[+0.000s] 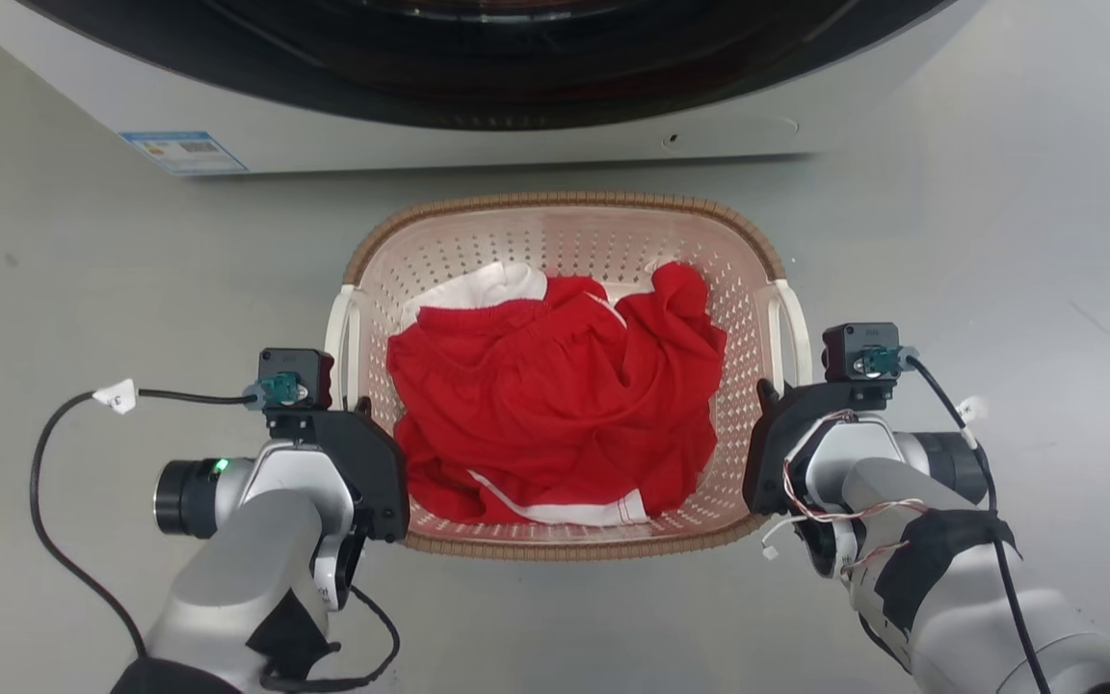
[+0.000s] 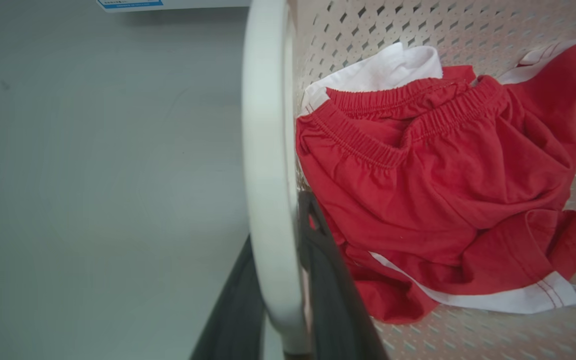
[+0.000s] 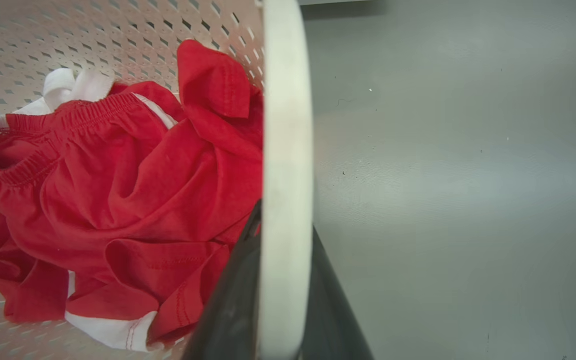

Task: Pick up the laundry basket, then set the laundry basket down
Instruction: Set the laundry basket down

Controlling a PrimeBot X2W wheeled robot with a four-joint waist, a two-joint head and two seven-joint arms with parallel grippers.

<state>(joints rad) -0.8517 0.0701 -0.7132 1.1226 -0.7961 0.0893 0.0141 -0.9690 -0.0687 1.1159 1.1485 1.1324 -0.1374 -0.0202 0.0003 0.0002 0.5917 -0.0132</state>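
The laundry basket (image 1: 565, 200), pale and perforated with a brown woven-look rim, sits in front of me with red and white clothes (image 1: 555, 405) inside. My left gripper (image 1: 358, 403) is at the basket's left white loop handle (image 1: 341, 337). In the left wrist view that handle (image 2: 268, 125) runs between the two dark fingers of the left gripper (image 2: 278, 225), which are shut on it. My right gripper (image 1: 773, 397) is at the right handle (image 1: 794, 328). There too the handle (image 3: 288, 125) passes between the fingers of the right gripper (image 3: 285, 220), shut on it.
A white washer (image 1: 478, 135) with a dark round door stands just beyond the basket, a blue label (image 1: 184, 151) on its lower left. Grey floor (image 1: 998, 241) spreads to both sides. Black cables (image 1: 44, 463) loop from both wrists.
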